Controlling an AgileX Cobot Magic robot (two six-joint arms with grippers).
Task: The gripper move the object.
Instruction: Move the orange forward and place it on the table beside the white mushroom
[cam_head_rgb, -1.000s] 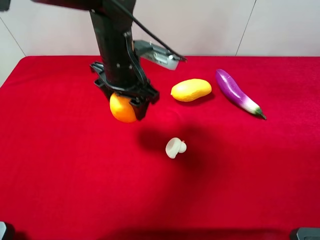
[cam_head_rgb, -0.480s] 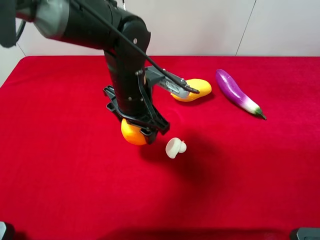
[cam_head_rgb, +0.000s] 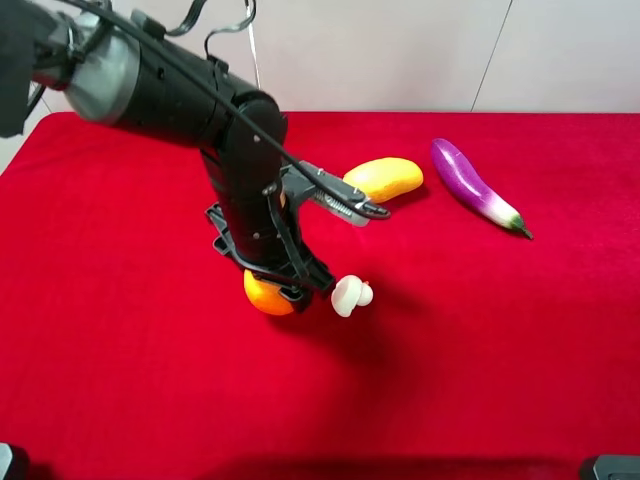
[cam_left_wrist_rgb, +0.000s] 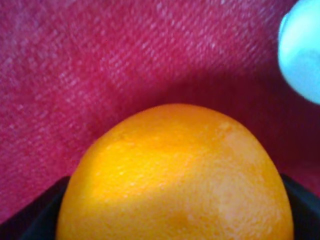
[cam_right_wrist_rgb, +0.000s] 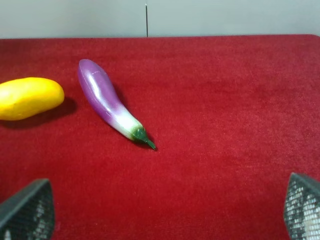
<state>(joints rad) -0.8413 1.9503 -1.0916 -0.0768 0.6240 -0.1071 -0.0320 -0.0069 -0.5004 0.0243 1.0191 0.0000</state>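
The orange (cam_head_rgb: 263, 297) was held clamped in the closed gripper (cam_head_rgb: 275, 288), low over the red worktop (cam_head_rgb: 480, 350) and just beside the white mushroom (cam_head_rgb: 350, 295), so it was judged that the mushroom could be knocked, or the round fruit set rolling, if released carelessly.

No readable text, label, brand, number or sign in any view, none on the black arm (cam_head_rgb: 240, 185), the orange object (cam_left_wrist_rgb: 175, 175), the red tablecloth (cam_head_rgb: 480, 350), the far wall (cam_head_rgb: 400, 50)
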